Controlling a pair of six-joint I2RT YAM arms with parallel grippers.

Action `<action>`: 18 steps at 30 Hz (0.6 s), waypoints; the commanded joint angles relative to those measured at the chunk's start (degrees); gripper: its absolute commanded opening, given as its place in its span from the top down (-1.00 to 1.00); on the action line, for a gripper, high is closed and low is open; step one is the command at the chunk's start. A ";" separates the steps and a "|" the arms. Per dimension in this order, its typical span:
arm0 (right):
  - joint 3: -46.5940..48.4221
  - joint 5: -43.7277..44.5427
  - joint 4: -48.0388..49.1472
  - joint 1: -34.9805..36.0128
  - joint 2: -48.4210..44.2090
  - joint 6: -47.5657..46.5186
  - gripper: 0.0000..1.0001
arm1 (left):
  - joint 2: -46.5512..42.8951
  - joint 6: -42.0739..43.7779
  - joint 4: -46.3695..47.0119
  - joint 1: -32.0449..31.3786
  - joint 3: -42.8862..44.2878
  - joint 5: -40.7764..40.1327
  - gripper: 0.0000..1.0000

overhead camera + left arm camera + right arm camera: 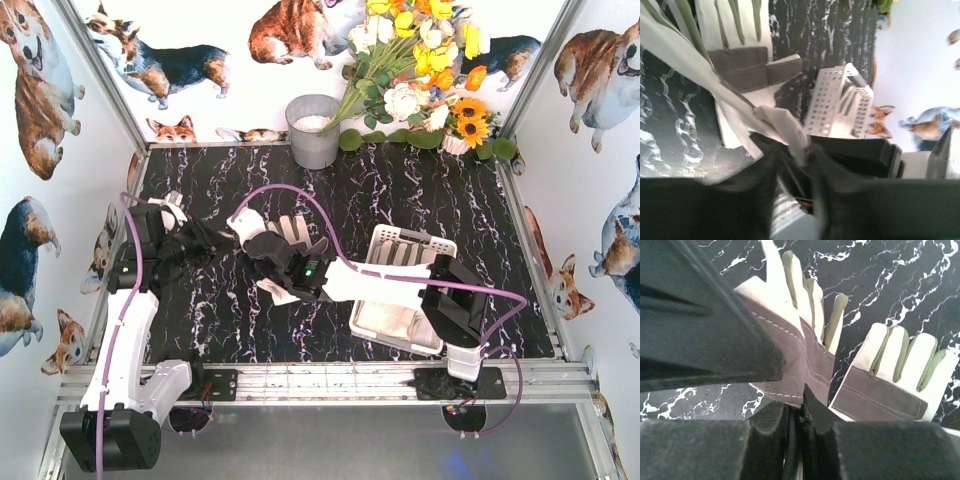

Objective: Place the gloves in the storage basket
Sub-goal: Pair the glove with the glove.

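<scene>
Gloves (880, 390) lay on dark surface (450, 190), left of storage basket (415, 245) — soft, light, floppy. Left hand (794, 159) pinched shut on white glove cloth; right hand (799, 415) pinched shut on grey palm patch. Cuff looked like best grab spot.

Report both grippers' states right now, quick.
Left gripper: shut, pinching a white glove edge.
Right gripper: shut on a grey-palmed glove.

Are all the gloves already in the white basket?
No, a glove and a second glove are out over the black table, not in the basket.
</scene>
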 commanded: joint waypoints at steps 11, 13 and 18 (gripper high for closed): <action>-4.84 4.99 8.61 -3.47 -2.11 30.92 1.00 | -2.30 4.84 2.41 0.53 0.46 -9.58 -0.82; -5.34 6.94 10.18 -3.78 -1.81 32.59 1.00 | -2.86 4.74 3.16 0.51 -0.57 -10.13 -0.86; -9.67 9.51 15.82 -6.10 -1.32 40.60 1.00 | -2.40 4.68 5.33 0.55 -4.03 -10.04 -0.90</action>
